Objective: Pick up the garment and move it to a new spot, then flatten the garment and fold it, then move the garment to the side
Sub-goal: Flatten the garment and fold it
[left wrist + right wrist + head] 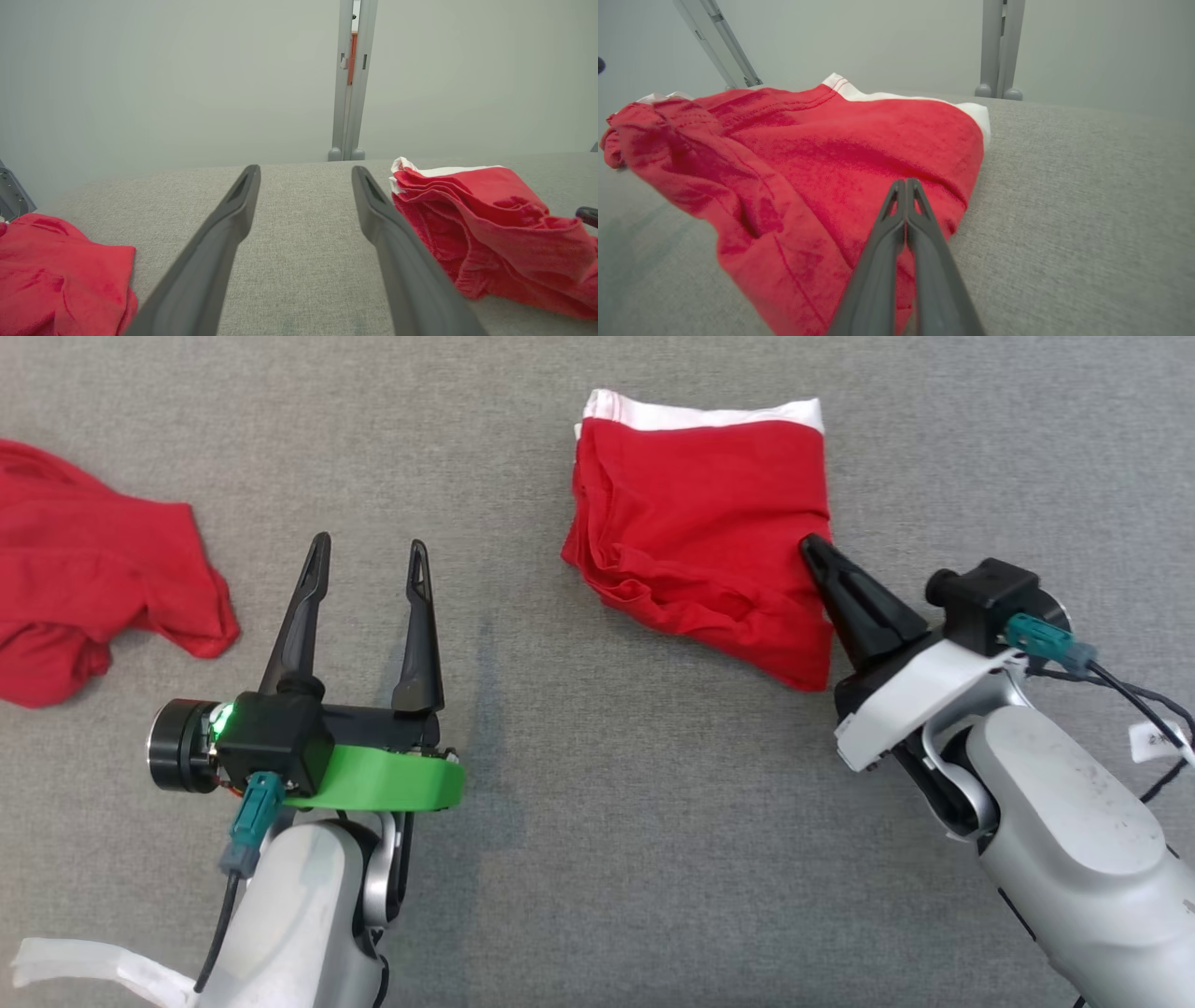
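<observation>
Folded red cotton garment w/ white band (pixel 700 523) at upper centre-right, right gripper (pixel 810 546) pinched shut on its edge, left gripper (pixel 369 555) wide open over grey felt tabletop (pixel 597 784); fold apparently done, sideways move left.

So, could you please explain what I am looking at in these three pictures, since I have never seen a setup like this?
It is a two-armed robot working over a grey fabric surface. The top-down picture comes from its head camera; the other two come from cameras on each wrist, looking along that arm's two dark fingers. A folded red garment with a white band lies ahead; a crumpled red garment lies to the left. The right gripper has its fingers shut, tips on the folded garment's edge, apparently pinching it. The left gripper hangs open, holding nothing.
</observation>
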Controlling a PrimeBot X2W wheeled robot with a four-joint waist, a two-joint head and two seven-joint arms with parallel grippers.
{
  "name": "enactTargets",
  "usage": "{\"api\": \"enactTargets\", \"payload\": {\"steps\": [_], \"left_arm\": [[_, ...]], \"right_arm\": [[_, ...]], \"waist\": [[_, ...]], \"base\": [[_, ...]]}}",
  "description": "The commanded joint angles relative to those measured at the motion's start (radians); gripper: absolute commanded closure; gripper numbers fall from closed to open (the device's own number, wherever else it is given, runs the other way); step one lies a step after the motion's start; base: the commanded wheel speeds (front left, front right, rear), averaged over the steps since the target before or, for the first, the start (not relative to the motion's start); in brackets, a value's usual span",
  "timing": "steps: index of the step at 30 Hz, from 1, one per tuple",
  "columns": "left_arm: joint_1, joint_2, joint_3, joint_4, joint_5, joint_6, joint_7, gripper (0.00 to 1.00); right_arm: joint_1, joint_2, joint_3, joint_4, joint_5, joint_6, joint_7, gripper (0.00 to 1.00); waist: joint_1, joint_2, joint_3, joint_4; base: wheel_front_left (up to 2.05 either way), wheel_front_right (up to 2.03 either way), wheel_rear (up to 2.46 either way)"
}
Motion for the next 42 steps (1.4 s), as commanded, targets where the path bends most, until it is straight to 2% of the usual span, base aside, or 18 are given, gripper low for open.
{"api": "enactTargets", "payload": {"steps": [1,6,14,19,31,34,38,42], "left_arm": [[-0.016,-0.004,-0.001,0.003,0.01,-0.002,-0.004,0.0],[-0.019,-0.012,0.0,-0.002,0.012,-0.003,-0.005,0.0],[-0.01,-0.021,0.009,-0.013,0.017,-0.01,-0.005,0.0],[-0.007,-0.025,0.015,-0.014,0.024,-0.014,-0.005,0.0],[-0.01,-0.034,0.023,-0.001,0.033,-0.023,-0.005,0.0],[-0.003,-0.037,0.027,0.002,0.033,-0.024,-0.005,0.0],[0.013,-0.038,0.036,0.006,0.036,-0.023,-0.005,0.0],[0.036,-0.028,0.054,0.007,0.038,-0.017,-0.005,0.0]], "right_arm": [[-0.025,-0.011,0.032,0.023,0.022,-0.001,-0.007,1.0],[-0.087,-0.041,0.155,0.066,0.099,-0.001,-0.02,1.0],[-0.159,-0.069,0.327,0.048,0.187,-0.001,-0.045,1.0],[-0.193,-0.061,0.421,0.043,0.22,-0.001,-0.054,1.0],[-0.259,-0.03,0.633,0.116,0.327,-0.001,-0.056,1.0],[-0.256,-0.037,0.657,0.113,0.344,-0.001,-0.064,1.0],[-0.226,-0.053,0.637,0.057,0.331,-0.001,-0.077,1.0],[-0.161,-0.081,0.531,-0.063,0.281,-0.001,-0.078,1.0]], "waist": [[0.0,0.0,0.014,0.021],[0.0,0.0,0.017,0.033],[0.0,0.0,0.018,0.033],[0.0,0.0,0.016,0.03],[0.0,0.0,0.016,0.03],[0.0,0.0,0.01,0.028],[0.0,0.0,-0.007,0.018],[0.0,0.0,-0.028,-0.005]], "base": [[0.0,0.0,0.0],[0.0,0.0,0.0],[0.0,0.0,0.0],[0.0,0.0,0.0],[0.0,0.0,0.0],[0.0,0.0,0.0],[0.0,0.0,0.0],[0.0,0.0,0.0]]}}
